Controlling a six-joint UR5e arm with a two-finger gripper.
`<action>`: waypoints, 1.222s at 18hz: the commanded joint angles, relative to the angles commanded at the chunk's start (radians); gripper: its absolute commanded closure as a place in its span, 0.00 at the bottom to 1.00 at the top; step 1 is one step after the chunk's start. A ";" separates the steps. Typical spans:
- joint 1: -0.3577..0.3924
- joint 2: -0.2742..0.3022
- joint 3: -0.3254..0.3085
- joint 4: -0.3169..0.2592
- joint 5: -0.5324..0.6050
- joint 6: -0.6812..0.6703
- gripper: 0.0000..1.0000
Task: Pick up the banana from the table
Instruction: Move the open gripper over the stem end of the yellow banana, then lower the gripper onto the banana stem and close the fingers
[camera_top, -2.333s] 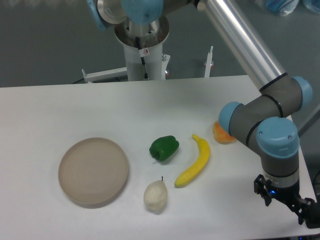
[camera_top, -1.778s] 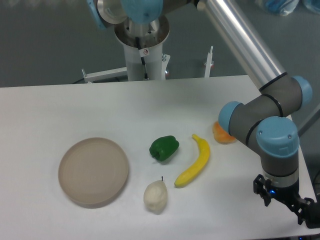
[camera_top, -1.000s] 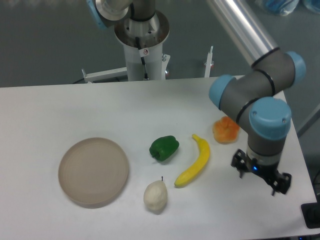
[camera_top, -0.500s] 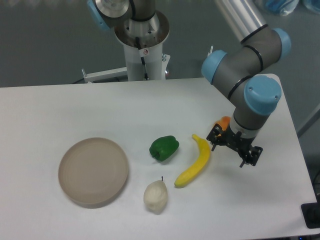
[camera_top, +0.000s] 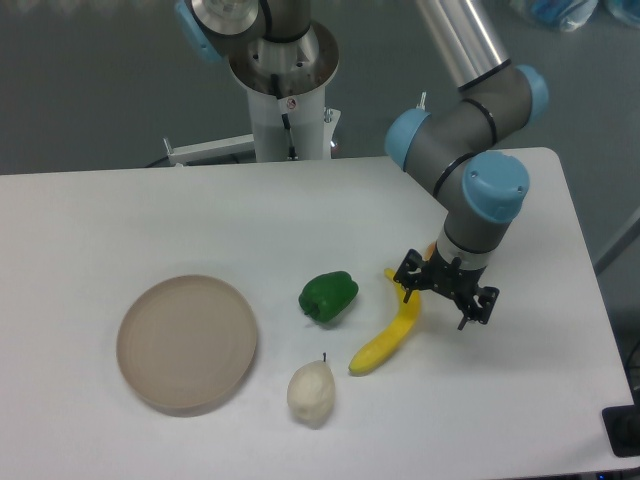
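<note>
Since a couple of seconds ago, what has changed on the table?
The hand swung from the table's near right corner leftward and farther back, and now hangs over the banana's upper end. Nothing has been gripped. The banana, green pepper, whitish fruit and plate lie where they were.

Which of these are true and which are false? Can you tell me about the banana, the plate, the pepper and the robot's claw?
1. The banana lies on the table. True.
2. The plate has the green pepper on it. False: the plate holds nothing; the pepper sits on the table to its right.
3. The gripper hovers by the banana's upper end. True.
4. The banana is lifted in the air. False: it rests on the table.
5. The whitish pear is nearer the camera than the pepper. True.
</note>
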 joint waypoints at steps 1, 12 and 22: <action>0.000 0.000 -0.014 0.021 0.000 0.002 0.00; -0.057 -0.044 -0.020 0.086 0.049 0.002 0.00; -0.057 -0.044 -0.023 0.091 0.052 0.006 0.43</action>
